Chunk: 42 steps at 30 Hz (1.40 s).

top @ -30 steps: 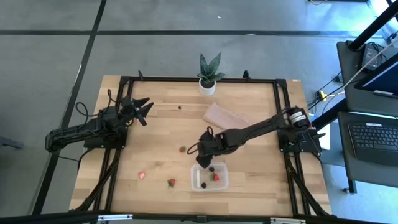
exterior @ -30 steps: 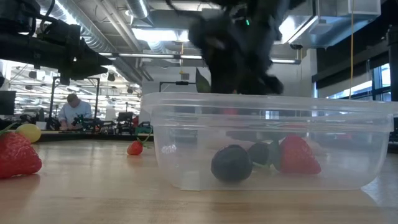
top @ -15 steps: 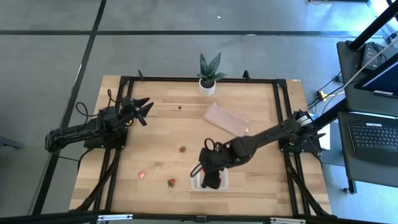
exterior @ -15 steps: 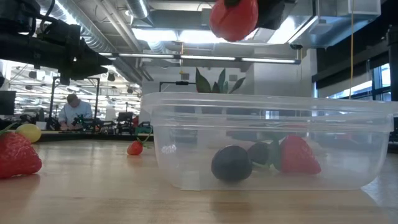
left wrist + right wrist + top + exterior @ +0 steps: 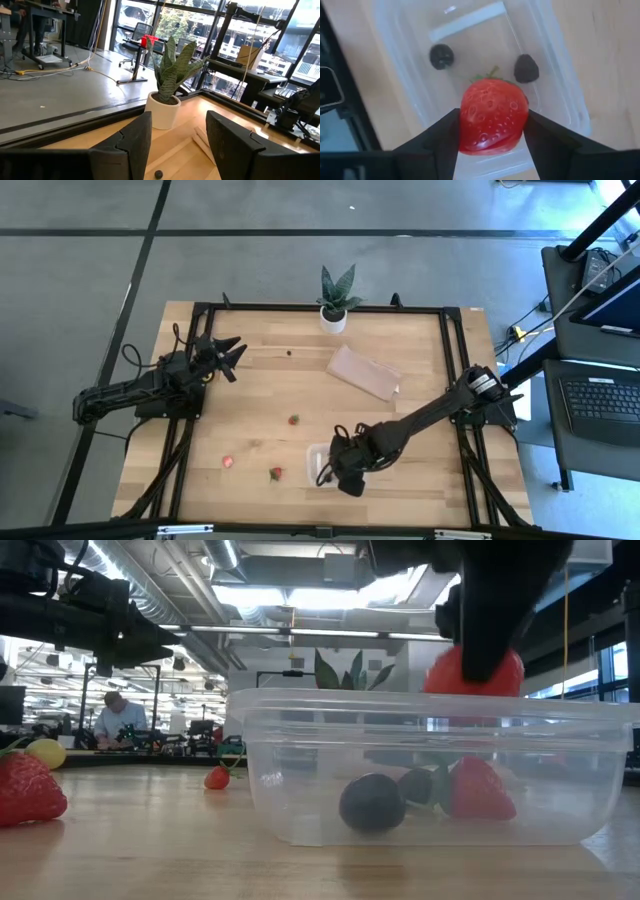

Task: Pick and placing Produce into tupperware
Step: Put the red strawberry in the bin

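My right gripper [image 5: 345, 475] hovers over the clear tupperware [image 5: 317, 452], shut on a red strawberry [image 5: 492, 117]. In the low view that strawberry [image 5: 473, 675] sits just above the tupperware's rim [image 5: 430, 705]. Inside the tupperware lie two dark berries [image 5: 442, 56] [image 5: 526, 68] and another strawberry [image 5: 476, 790], resting on its floor. Loose strawberries [image 5: 294, 420] [image 5: 228, 462] [image 5: 275, 474] and a dark berry [image 5: 290, 352] lie on the table. A yellow fruit [image 5: 47, 752] shows in the low view. My left gripper [image 5: 232, 352] waits open at the table's far left. My right gripper pinches the strawberry by its two sides [image 5: 470, 122] between both fingers [image 5: 442, 135]. The fingers come from above, pointing down. The fruit is lifted clear, hanging over the inside of the tupperware [image 5: 560, 90].
A flat tan sheet [image 5: 364, 372] lies right of the table's middle, toward the far side. A potted plant [image 5: 335, 300] stands at the far edge. The table is ringed by a dark frame [image 5: 200, 308]. Bare wood lies between the two arms.
My right gripper has carried the strawberry toward the table's near edge, from beside the tupperware's far side to over its inside, and has risen and then come down until the fruit is just above the rim. It stays shut on the fruit.
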Each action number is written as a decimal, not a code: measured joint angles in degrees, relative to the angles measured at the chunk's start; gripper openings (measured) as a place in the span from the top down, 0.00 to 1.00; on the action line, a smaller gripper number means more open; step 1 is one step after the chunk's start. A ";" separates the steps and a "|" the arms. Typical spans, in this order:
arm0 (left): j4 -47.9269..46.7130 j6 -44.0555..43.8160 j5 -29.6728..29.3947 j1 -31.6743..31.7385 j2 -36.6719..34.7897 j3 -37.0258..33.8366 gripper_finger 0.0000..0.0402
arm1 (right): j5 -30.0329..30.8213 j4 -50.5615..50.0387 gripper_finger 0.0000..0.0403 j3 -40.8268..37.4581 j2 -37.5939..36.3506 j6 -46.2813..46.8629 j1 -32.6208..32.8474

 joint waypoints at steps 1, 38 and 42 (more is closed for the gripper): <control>0.00 -0.02 0.00 0.00 0.01 0.01 0.56 | 0.00 0.26 0.50 -0.56 0.00 0.02 0.00; 0.00 0.00 0.01 0.00 0.01 0.01 0.56 | -0.07 2.95 0.40 -1.60 0.02 -0.37 -0.04; 0.00 0.00 0.00 0.00 0.02 0.00 0.56 | -0.07 2.95 0.31 -1.60 0.02 -0.42 -0.02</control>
